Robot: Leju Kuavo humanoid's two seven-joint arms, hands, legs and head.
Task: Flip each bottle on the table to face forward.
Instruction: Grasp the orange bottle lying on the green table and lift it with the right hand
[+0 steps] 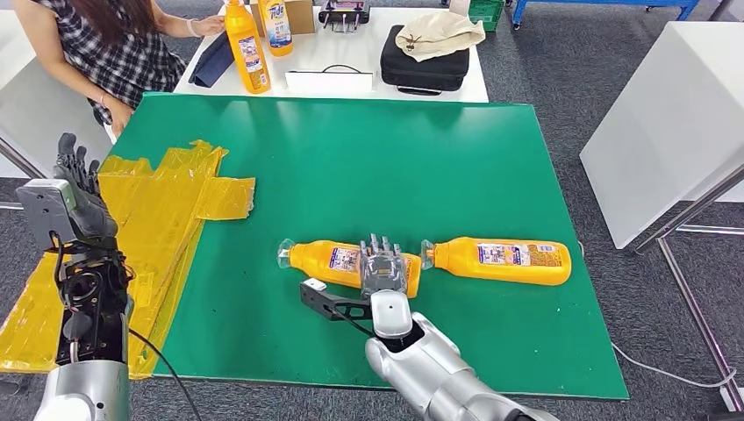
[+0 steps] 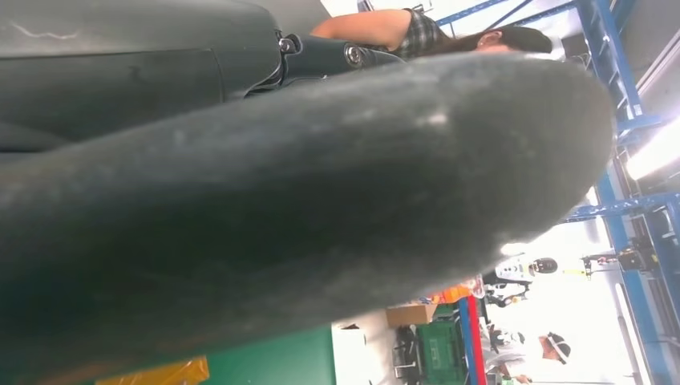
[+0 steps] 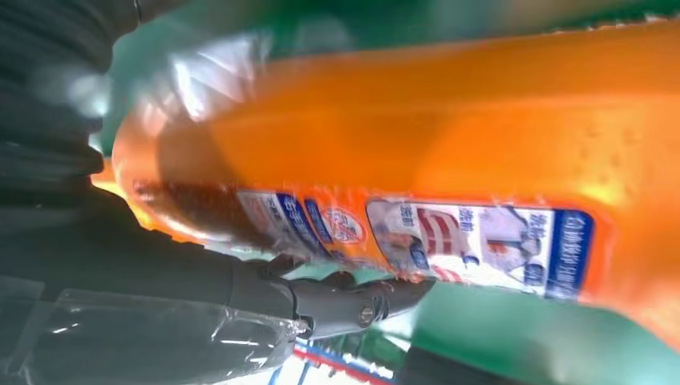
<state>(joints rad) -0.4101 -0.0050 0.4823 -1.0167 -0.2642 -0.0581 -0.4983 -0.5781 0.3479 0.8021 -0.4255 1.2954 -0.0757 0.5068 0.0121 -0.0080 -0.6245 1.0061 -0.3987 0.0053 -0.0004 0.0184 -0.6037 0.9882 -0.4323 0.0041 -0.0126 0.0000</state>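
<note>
A green counter [image 1: 368,158] carries two orange bottles lying on their sides, end to end, near its front edge. The left bottle [image 1: 338,260] has its clear cap pointing left; the right bottle [image 1: 504,260] lies just beside it, its cap toward the first bottle's base. The right one's base is close to the counter's right edge, with wide bare green behind both bottles. The right hand [image 1: 382,267] lies over the left bottle's base end, fingers wrapped across it in a grip that hides part of the label. In the right wrist view the label [image 3: 481,245] is blue and white with small print, too blurred to read. The left hand [image 1: 75,167] is raised at the counter's left edge beside crumpled yellow sheeting [image 1: 167,210], fingers up and apart, holding nothing. A person [image 1: 96,44] sits at the far left corner. Two more orange bottles [image 1: 247,48] stand upright on a white table [image 1: 351,66] behind, one of them labelled Tide.
</note>
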